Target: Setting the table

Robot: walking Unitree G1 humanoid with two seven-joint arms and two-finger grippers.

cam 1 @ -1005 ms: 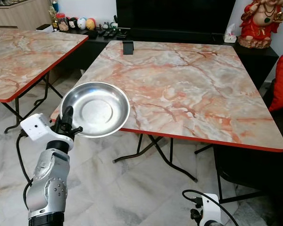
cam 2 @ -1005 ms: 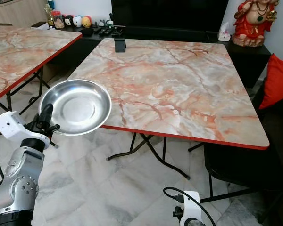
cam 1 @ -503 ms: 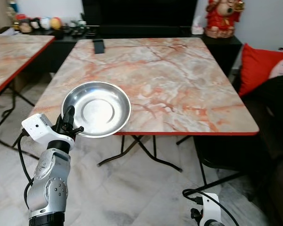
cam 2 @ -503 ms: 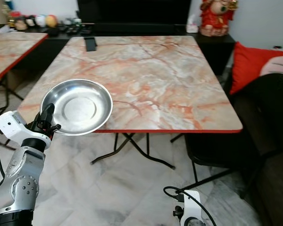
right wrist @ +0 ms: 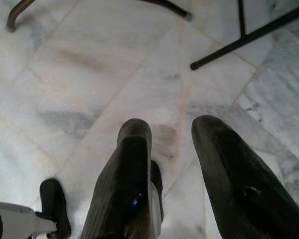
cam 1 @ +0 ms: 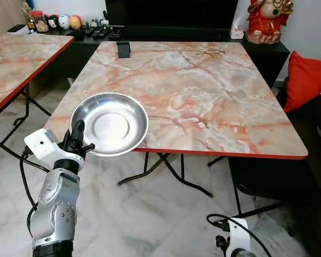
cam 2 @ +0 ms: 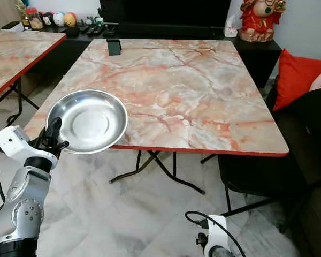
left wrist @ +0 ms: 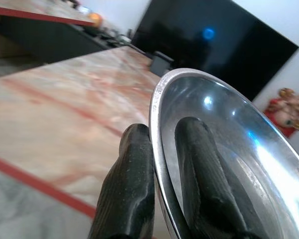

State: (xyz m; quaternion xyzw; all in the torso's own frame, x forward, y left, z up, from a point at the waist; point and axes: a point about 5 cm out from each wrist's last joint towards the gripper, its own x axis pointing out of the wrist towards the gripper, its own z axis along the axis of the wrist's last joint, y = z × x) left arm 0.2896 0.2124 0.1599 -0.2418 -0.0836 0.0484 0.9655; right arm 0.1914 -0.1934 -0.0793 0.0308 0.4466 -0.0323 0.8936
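Note:
A shiny steel plate is held up level in front of me, over the near left corner of the marble-topped table. My left gripper is shut on the plate's near left rim; in the left wrist view its two black fingers pinch the rim, one inside the bowl and one outside. My right arm hangs low at the bottom right, and its gripper points down at the floor, open and holding nothing.
A second marble table stands at the left. A small black stand sits at the table's far edge. A dark cabinet with a TV, trinkets and a red figurine lines the back. A red cushion lies right. Folding legs stand under the table.
The camera view has swung back to the left, so the table sits more to the right and the second table shows more. The plate stays in the left gripper, unchanged.

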